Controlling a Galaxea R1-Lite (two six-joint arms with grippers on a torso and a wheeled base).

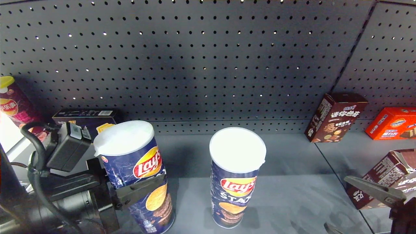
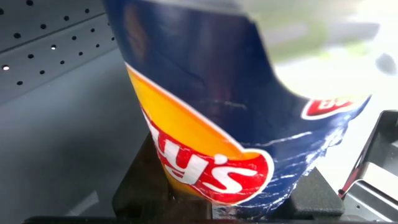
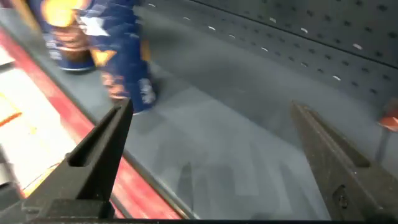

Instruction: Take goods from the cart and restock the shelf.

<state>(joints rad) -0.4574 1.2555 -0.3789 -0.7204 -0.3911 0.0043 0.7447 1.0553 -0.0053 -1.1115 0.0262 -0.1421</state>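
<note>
Grey shelf (image 1: 292,195), perforated back panel (image 1: 195,65)

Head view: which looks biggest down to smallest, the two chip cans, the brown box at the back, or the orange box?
1. Held can and standing can: too alike to rank.
2. Brown box.
3. Orange box, partly cut off.

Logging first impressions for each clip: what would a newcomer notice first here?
Two tall blue chip cans dominate the grey shelf: the standing can at centre and, to its left, the held can clamped in the left pincer. The right pincer hangs open at the lower right, near brown boxes.
</note>
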